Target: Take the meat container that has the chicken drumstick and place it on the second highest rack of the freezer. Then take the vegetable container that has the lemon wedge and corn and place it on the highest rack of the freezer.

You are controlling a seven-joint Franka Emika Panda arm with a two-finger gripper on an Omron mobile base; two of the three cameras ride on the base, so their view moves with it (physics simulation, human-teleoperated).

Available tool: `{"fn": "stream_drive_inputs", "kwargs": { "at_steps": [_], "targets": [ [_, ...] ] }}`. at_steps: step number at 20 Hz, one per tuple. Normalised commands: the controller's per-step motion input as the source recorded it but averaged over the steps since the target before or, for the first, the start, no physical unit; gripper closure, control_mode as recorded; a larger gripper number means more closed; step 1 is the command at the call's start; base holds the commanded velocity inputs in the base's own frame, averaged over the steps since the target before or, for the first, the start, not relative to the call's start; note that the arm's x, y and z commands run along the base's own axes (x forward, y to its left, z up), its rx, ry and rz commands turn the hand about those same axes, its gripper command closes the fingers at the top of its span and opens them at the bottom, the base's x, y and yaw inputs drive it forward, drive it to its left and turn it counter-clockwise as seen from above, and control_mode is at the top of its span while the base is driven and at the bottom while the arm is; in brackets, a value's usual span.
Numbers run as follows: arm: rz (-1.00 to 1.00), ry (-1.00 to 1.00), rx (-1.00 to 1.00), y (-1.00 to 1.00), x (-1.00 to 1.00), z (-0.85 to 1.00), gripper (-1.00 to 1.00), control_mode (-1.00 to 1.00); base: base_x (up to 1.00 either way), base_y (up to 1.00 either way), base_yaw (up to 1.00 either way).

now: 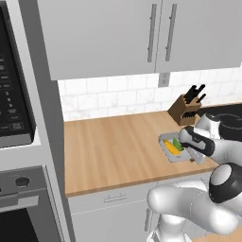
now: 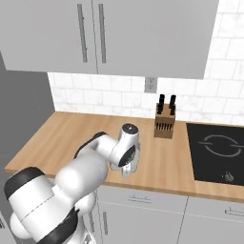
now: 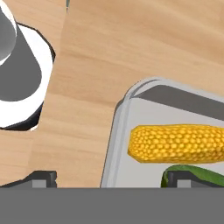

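The vegetable container (image 3: 114, 140) is a grey rectangular tray on the wooden counter (image 1: 113, 151), holding the yellow corn (image 3: 175, 144) and the green lemon wedge (image 3: 197, 174) beside it. In the left base view the vegetable container (image 1: 166, 139) sits near the counter's front right, with the corn (image 1: 171, 148) and the lemon wedge (image 1: 177, 143) inside. My gripper (image 3: 109, 179) hangs just over it, open, with the tray's near rim between the two fingertips (image 3: 41, 178); nothing is held. My gripper (image 1: 186, 152) covers the tray's right part. The meat container, the chicken drumstick and the freezer are out of view.
A knife block (image 1: 185, 108) stands at the back of the counter by the tiled wall. A black cooktop (image 2: 217, 152) lies to the right. A microwave (image 1: 12, 94) and an oven (image 1: 19, 198) fill the tall unit at left. Wall cabinets (image 2: 133, 33) hang overhead.
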Motion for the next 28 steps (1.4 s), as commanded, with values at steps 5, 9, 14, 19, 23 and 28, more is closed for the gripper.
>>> {"fn": "stream_drive_inputs", "kwargs": {
  "at_steps": [5,9,14,19,23,28],
  "targets": [
    [0.00,0.00,0.00,0.00,0.00,-0.26,-1.00,-1.00,0.00,0.00,0.00],
    [0.00,0.00,0.00,0.00,0.00,-0.40,-1.00,-1.00,0.00,0.00,0.00],
    [0.00,0.00,0.00,0.00,0.00,-0.27,-1.00,-1.00,0.00,0.00,0.00],
    [0.00,0.04,0.00,0.03,0.01,-0.23,1.00,-1.00,0.00,0.00,0.00],
    [0.00,0.09,0.00,0.14,0.06,-0.30,1.00,-1.00,0.00,0.00,0.00],
    [0.00,0.07,0.00,0.02,0.01,-0.23,1.00,-1.00,0.00,0.00,0.00]
  ]
}}
